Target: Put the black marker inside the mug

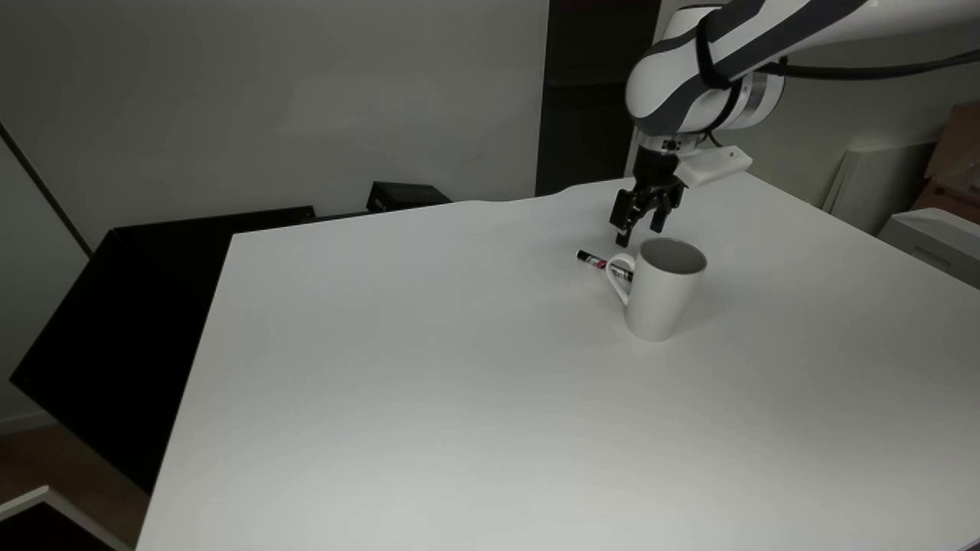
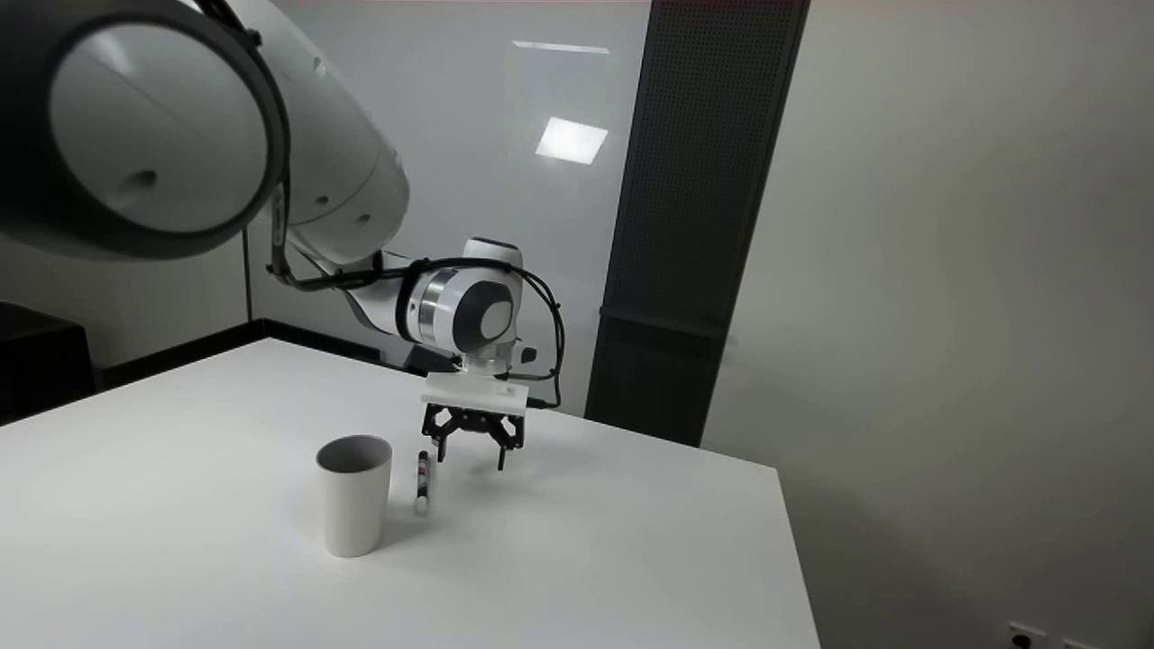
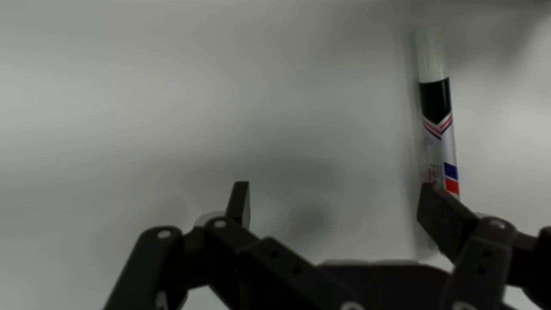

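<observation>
Mug (image 2: 352, 505) upright on tabletop (image 2: 613, 559), lower left of centre in an exterior view; marker (image 2: 422, 485) lies just right of it, apart
Fingers (image 1: 658, 223) above tabletop, upper right of frame in an exterior view, behind mug and marker
Wrist view: marker at right of frame, running down from near the top, lower end hidden behind the finger there; contact cannot be told

The mug (image 2: 353, 507) stands near the marker (image 2: 422, 483) on one side; open table (image 2: 595, 523) allows passage opposite.
</observation>
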`<control>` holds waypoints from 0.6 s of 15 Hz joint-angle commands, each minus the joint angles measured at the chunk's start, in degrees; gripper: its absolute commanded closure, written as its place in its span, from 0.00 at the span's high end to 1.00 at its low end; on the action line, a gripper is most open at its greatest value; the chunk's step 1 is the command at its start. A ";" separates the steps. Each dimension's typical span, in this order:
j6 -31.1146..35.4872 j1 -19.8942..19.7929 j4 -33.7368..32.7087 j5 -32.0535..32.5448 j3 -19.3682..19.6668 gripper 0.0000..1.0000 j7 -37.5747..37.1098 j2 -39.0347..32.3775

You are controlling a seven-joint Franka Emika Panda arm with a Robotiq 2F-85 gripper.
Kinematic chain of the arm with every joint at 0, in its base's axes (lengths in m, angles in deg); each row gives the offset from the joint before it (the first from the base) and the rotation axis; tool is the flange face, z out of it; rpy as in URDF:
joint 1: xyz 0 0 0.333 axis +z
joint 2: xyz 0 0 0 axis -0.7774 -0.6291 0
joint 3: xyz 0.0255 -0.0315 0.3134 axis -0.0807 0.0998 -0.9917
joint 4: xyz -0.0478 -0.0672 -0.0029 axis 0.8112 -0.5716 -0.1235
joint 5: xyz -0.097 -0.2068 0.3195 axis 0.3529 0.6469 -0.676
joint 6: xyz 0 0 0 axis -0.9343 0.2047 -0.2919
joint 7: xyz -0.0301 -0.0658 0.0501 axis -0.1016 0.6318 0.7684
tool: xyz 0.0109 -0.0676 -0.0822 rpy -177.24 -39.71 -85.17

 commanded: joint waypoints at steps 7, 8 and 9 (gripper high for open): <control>-8.56 3.99 -15.93 4.05 -0.27 1.00 2.40 -9.34; -9.12 4.43 -16.88 4.38 -0.17 1.00 2.77 -9.89; -9.39 4.79 -17.83 4.69 -0.14 1.00 3.11 -10.45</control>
